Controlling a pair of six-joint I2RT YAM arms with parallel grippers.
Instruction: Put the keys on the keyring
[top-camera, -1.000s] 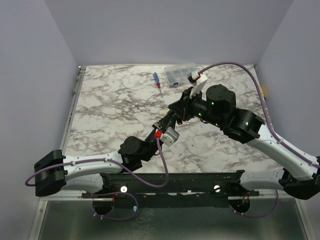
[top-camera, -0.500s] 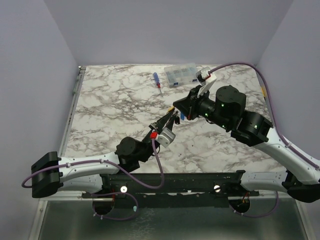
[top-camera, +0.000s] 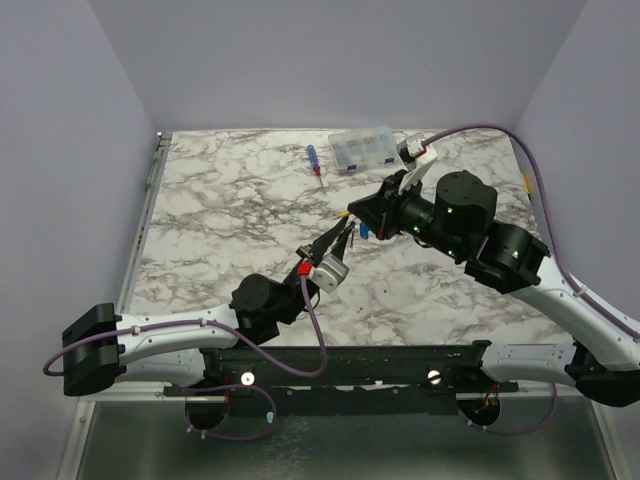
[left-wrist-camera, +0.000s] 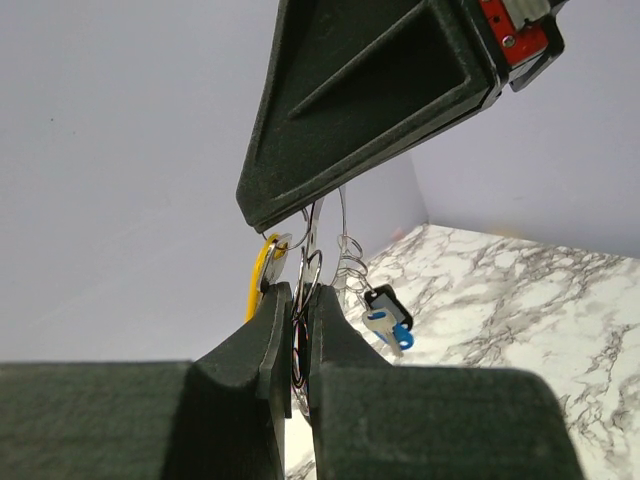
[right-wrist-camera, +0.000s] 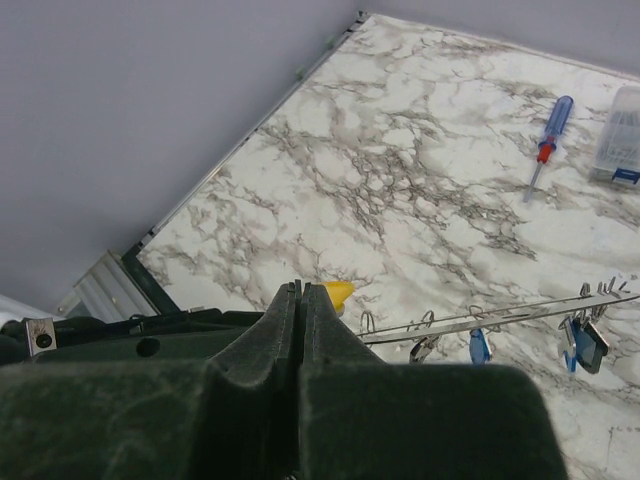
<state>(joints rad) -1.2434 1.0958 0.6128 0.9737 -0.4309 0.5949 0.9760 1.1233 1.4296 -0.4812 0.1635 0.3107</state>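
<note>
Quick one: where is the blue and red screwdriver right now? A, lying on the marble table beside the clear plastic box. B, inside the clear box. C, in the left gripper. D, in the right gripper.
A: the screwdriver lies flat on the table, just left of the clear plastic box, with nothing gripping it.

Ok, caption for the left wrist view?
The left gripper shut on the keyring, right gripper shut above by a yellow key, blue and black keys hanging over the marble table.
</note>
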